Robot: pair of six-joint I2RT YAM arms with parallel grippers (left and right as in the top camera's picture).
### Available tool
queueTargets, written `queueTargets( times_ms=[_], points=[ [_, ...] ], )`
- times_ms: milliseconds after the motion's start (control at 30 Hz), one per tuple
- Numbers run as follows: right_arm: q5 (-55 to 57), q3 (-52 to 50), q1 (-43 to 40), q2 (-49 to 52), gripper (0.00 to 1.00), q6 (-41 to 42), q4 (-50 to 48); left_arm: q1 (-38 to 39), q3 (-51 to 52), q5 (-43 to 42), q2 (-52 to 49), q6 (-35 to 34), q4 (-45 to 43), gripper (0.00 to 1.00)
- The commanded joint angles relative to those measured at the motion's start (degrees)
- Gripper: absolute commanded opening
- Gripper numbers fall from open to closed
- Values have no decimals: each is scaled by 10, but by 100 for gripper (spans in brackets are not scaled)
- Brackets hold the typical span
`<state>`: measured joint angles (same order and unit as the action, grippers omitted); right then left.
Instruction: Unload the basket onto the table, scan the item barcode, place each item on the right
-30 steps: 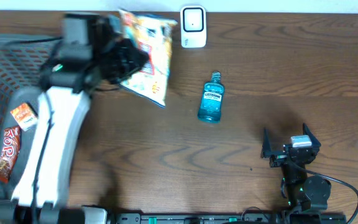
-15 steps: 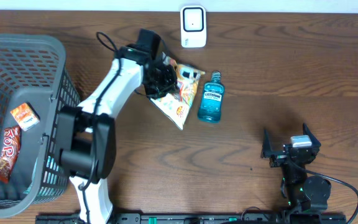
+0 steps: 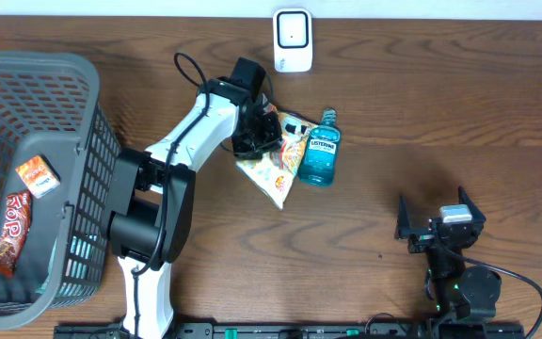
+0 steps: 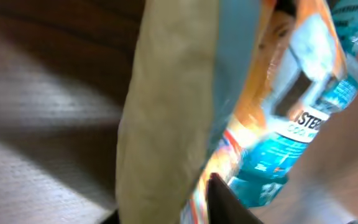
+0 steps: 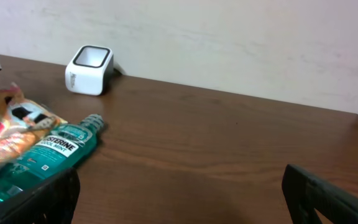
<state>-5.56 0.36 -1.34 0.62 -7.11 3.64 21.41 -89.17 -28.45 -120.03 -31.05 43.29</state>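
My left gripper (image 3: 258,134) hovered on the crinkled orange-and-white snack bag (image 3: 273,171), grip impossible to tell; my right gripper (image 3: 438,223) stood wide, empty. The bag lay against a teal plastic mouthwash bottle (image 3: 320,156), near the white box scanner (image 3: 292,40). I judged: present the barcode squarely, clear of the bottle; open wooden table (image 3: 440,113) right, grey mesh basket (image 3: 36,58) left.

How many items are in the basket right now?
2. An orange box lies near the left side of the basket, and a red bar lies just below it in the overhead view. The mesh walls may hide more.
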Motion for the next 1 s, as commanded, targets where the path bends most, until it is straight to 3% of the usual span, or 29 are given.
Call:
queueTargets(
  times_ms=[0, 133, 267, 433, 533, 767, 967],
  points=[
    [1, 0, 2, -2, 99, 0, 2, 0, 1, 11, -1, 4, 1, 44],
    [1, 0, 2, -2, 99, 0, 3, 0, 1, 11, 0, 4, 2, 58],
    [1, 0, 2, -2, 99, 0, 2, -4, -1, 15, 17, 4, 2, 65],
    [1, 0, 2, -2, 99, 0, 3, -17, -11, 87, 86, 14, 19, 68],
    [1, 0, 2, -2, 99, 0, 3, -25, -16, 141, 151, 43, 24, 79],
    [1, 0, 2, -2, 99, 0, 3, -49, -17, 372, 333, 59, 18, 100],
    [1, 0, 2, -2, 99, 0, 3, -78, -17, 606, 453, 59, 17, 100]
  ],
)
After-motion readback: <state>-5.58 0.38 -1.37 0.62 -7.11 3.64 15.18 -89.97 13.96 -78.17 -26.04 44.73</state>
